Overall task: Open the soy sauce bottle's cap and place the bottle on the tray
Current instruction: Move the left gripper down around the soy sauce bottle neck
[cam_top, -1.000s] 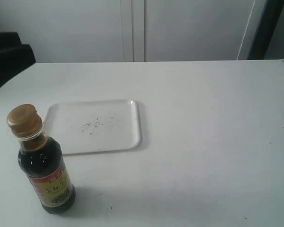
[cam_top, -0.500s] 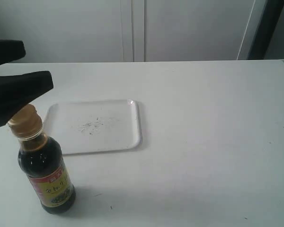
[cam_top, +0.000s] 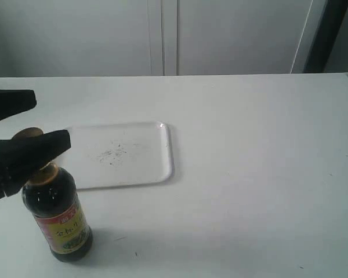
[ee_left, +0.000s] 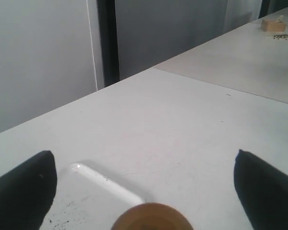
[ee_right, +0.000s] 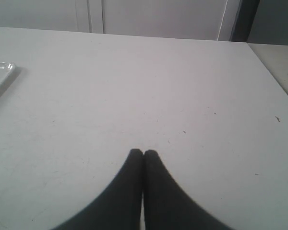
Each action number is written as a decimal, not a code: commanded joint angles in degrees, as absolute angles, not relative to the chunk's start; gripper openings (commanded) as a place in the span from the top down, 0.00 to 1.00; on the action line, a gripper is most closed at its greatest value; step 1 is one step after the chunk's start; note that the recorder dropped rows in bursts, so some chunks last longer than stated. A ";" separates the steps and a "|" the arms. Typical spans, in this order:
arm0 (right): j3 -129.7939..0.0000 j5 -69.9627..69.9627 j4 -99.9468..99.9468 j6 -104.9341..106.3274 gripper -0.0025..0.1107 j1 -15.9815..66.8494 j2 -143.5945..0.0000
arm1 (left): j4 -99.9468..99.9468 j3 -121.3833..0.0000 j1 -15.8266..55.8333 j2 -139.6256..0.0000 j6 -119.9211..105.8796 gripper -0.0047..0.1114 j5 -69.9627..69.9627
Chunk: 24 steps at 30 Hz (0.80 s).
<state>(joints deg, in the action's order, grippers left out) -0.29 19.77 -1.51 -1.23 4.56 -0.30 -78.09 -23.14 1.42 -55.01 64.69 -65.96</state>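
Now | soy sauce bottle (cam_top: pixel 55 217) upright, cap (ee_left: pixel 151 218) up | left tool (ee_left: pixel 144 191) apart | right tool (ee_right: pixel 143 154) together

Your black two-fingered left end effector (cam_top: pixel 26 123) reaches in from the left with its fingers spread wide apart, while your black right end effector (ee_right: pixel 143 152) hangs low over the tabletop, fingertips pressed together.
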 commanded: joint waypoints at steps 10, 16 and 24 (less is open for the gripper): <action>0.00 19.65 -1.77 -1.36 0.98 4.65 0.00 | -74.15 -18.71 1.32 -55.49 60.71 0.08 -67.82; 0.00 19.65 -1.77 -1.36 0.98 4.65 0.00 | -72.87 -16.45 1.32 -59.98 56.82 0.08 -68.83; 0.00 19.65 -1.77 -1.36 0.98 4.65 0.00 | -71.66 -14.55 1.43 -64.77 52.38 0.08 -69.42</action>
